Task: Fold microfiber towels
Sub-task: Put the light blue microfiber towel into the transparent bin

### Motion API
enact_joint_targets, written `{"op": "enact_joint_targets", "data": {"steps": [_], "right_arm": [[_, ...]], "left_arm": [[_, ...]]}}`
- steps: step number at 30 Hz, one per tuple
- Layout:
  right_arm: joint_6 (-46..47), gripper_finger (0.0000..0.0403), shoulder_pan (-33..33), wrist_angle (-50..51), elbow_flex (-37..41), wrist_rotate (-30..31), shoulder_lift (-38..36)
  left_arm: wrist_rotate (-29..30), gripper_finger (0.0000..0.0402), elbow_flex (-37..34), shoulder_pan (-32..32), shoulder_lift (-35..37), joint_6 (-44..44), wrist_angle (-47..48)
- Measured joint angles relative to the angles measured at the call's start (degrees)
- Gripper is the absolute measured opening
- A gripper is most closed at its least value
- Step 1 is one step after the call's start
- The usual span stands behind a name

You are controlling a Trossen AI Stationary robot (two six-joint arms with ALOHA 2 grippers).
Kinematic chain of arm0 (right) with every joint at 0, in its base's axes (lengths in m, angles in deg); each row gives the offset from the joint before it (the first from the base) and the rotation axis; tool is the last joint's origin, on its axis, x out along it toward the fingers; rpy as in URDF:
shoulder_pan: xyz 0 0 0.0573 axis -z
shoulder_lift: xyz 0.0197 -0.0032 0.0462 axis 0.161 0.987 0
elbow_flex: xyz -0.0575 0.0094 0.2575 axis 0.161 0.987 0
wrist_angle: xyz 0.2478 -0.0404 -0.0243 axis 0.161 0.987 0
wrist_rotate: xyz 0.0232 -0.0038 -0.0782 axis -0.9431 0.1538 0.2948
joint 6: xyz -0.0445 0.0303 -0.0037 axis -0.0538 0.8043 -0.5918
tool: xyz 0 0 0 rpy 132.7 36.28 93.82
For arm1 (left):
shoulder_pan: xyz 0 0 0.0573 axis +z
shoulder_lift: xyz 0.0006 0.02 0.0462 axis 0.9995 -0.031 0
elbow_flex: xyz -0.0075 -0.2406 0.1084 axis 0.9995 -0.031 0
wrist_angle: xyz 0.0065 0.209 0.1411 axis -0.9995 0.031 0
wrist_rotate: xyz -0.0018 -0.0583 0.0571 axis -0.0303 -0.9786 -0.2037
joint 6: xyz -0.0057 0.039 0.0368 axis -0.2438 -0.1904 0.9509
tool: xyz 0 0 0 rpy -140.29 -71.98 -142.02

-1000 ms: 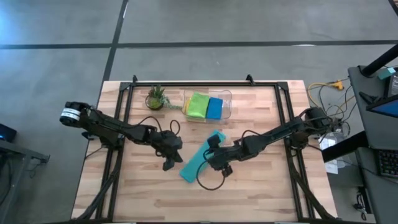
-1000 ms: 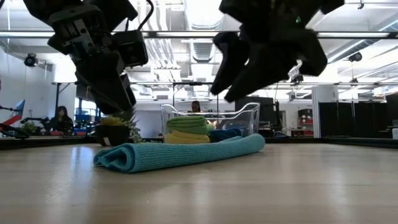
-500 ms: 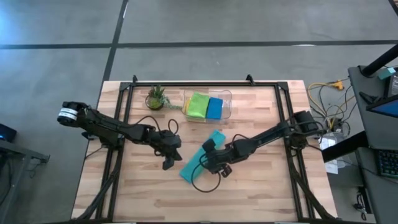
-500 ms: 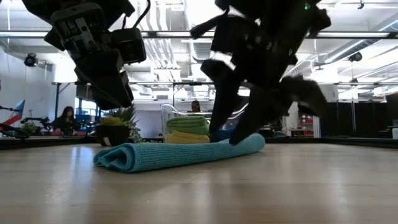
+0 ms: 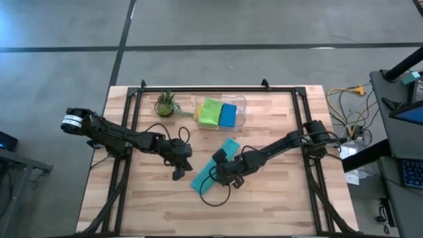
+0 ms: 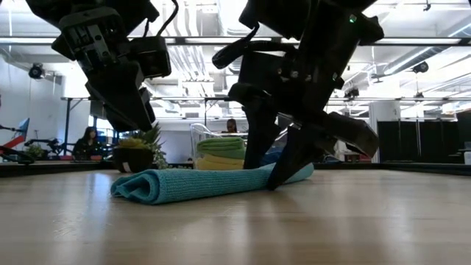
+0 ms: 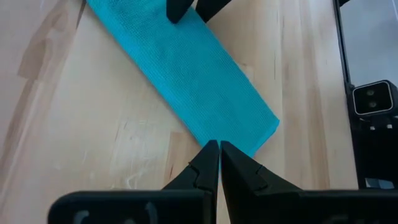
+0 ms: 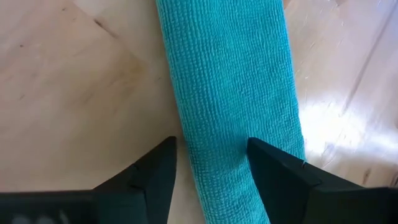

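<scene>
My right gripper (image 8: 208, 165) has come down, open, straddling one long edge of the teal towel (image 8: 233, 93); grasping comes next.

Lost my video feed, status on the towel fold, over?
Right gripper open, straddling one long edge of the teal towel. Left gripper shut, beside the towel's end. Towel folded in a long strip on the table. Nothing in the way.

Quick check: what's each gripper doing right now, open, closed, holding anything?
Left gripper: closed, empty, above the table beside the teal towel.
Right gripper: open, fingers either side of one long edge of the teal towel, not gripping it yet.
</scene>
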Motion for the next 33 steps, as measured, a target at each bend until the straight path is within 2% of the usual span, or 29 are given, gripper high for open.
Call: {"op": "enact_joint_targets", "data": {"steps": [14,17,27,33], "right_arm": [[0.02,0.0156,1.01,1.78,0.86,0.99,-0.33],[0.00,0.0133,1.01,1.88,0.96,1.01,-0.53],[2.67,0.0019,0.91,-0.37,1.30,0.42,-1.13],[7.58,0.0010,0.84,0.11,-0.60,3.24,-3.14]], "left_arm": [[-0.02,0.0001,0.00,0.00,-0.07,0.07,0.00],[-0.02,0.0001,-0.02,-0.04,-0.07,0.07,0.00],[-0.02,0.0001,-0.07,0.01,-0.11,0.33,0.01],[-0.02,0.0001,-0.09,0.00,-0.11,0.42,0.13]]}}
